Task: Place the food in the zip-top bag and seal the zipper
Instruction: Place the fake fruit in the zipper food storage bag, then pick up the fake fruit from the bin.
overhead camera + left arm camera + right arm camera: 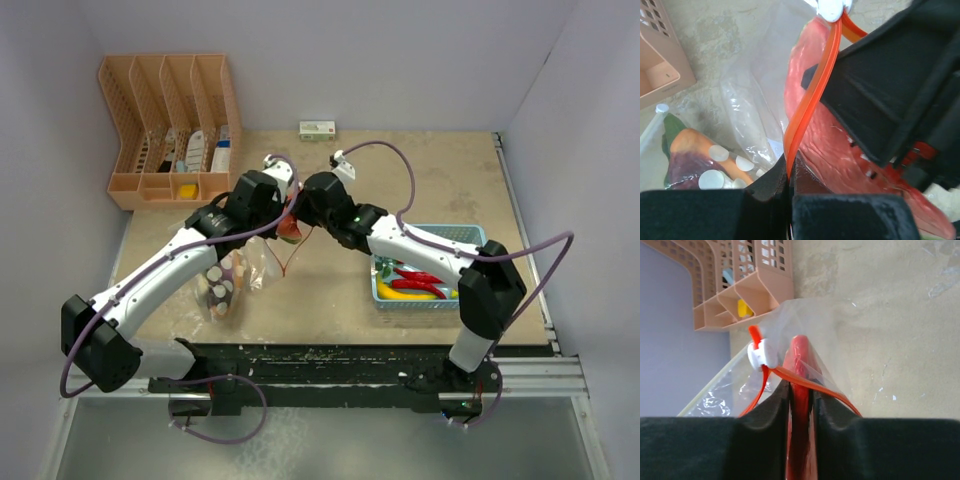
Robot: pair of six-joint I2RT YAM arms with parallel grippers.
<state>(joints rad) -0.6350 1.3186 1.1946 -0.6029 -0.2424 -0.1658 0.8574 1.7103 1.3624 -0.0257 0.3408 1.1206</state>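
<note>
The clear zip-top bag (232,278) hangs off the table between both arms. My left gripper (789,172) is shut on its red-orange zipper (812,90), near the white slider (831,7). My right gripper (801,387) reaches into the bag's mouth from the other side, its fingers closed on a red, fleshy piece of food (800,357). In the left wrist view the same chunk (835,160) lies just inside the strip. An orange, purple and green toy food (690,160) rests in another bag on the table. In the top view the two grippers (283,222) (303,212) almost touch.
A light blue basket (430,232) at the right holds red chili peppers (420,280) and a yellow piece (400,293). A peach slotted organizer (165,130) stands at the back left. A small box (317,129) lies by the back wall.
</note>
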